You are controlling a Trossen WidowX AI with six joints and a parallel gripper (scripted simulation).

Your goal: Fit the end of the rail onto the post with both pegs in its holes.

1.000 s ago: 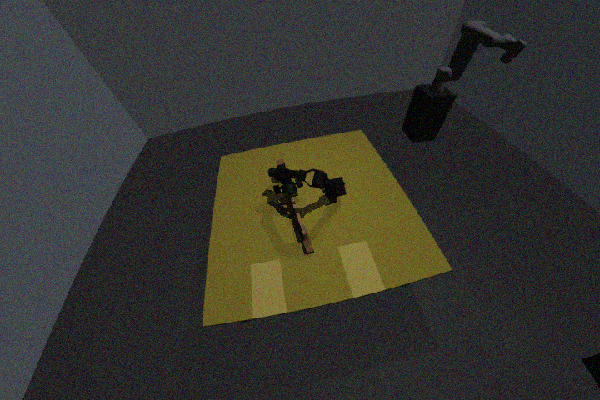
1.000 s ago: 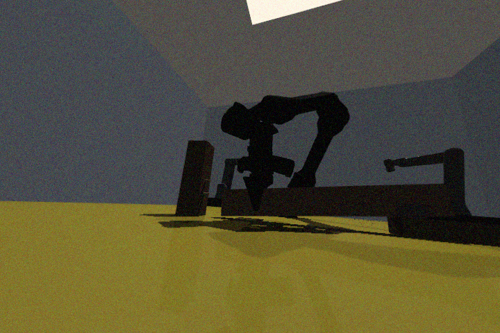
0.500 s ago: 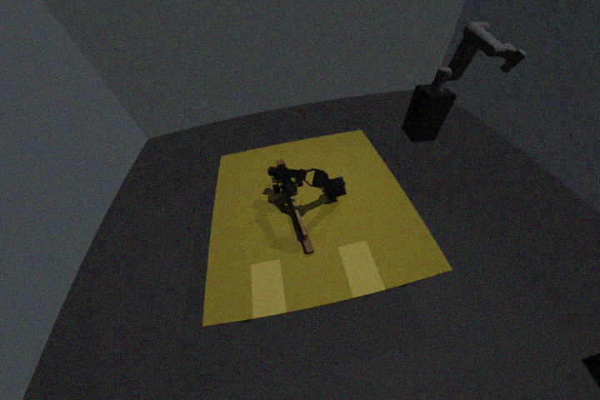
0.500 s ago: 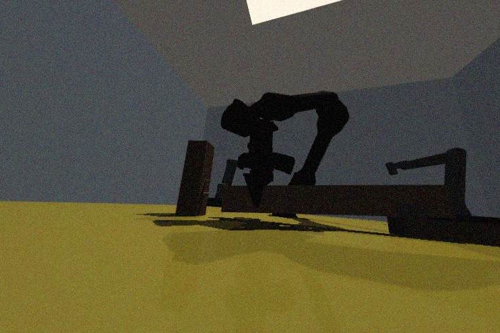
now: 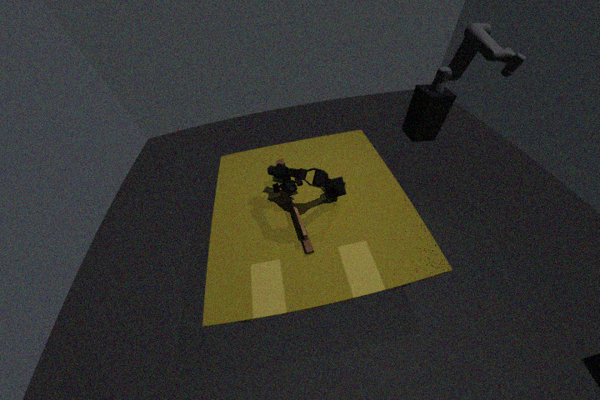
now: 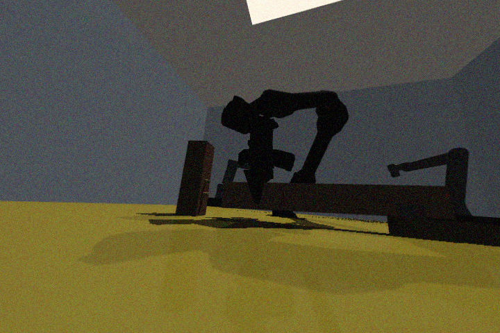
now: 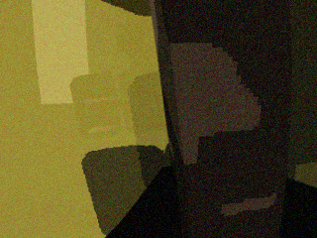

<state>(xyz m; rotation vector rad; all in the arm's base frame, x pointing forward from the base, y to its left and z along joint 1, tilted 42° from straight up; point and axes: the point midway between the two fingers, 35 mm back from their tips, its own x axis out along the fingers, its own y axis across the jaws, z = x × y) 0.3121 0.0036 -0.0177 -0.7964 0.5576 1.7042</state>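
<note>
The long wooden rail (image 5: 300,223) (image 6: 337,198) (image 7: 218,99) looks nearly level, its near end raised a little off the table. Its far end is at the low footboard block (image 6: 419,227); the bracket is too dark to make out. My gripper (image 6: 257,196) (image 7: 196,173) is shut on the rail close to its near end, pointing down. The upright post (image 6: 194,178) stands beyond that end, with a visible gap. Its upper peg (image 6: 207,180) and lower peg (image 6: 205,192) point toward the rail and are outside it. The holes in the rail end are hidden.
The yellow mat (image 5: 244,222) (image 6: 101,298) lies under everything, with dark arm shadows around the rail. My arm (image 6: 331,114) arches above and behind the rail. Another arm (image 5: 489,44) stands on a dark pedestal (image 5: 428,115) beyond the mat.
</note>
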